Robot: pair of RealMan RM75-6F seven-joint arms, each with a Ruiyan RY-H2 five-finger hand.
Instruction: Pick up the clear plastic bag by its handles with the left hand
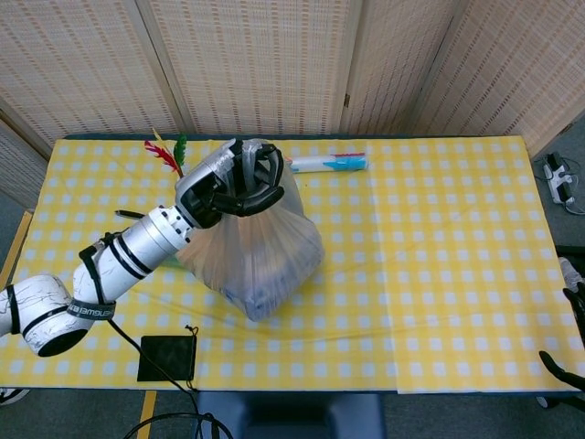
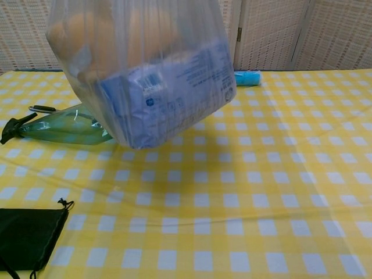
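Bag (image 2: 139,70) airborne, handles in left hand (image 1: 239,181) (visible from head view only).

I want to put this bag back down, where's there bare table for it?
The right half of the table is bare, past the clear plastic bag the left hand holds. The left is crowded: green bottle, black pouch, shuttlecock.

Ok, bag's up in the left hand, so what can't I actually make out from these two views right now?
- Chest view: the left robot hand and the handles are cut off by the top edge; only the clear plastic bag body shows.
- Head view: the green glass bottle and metal ladle are mostly hidden behind the arm and bag.
- Bag contents: blurred by the plastic; a printed blue-and-white pack and something orange, no more.
- Right robot hand: dark fingers at the frame's edge, state unclear.
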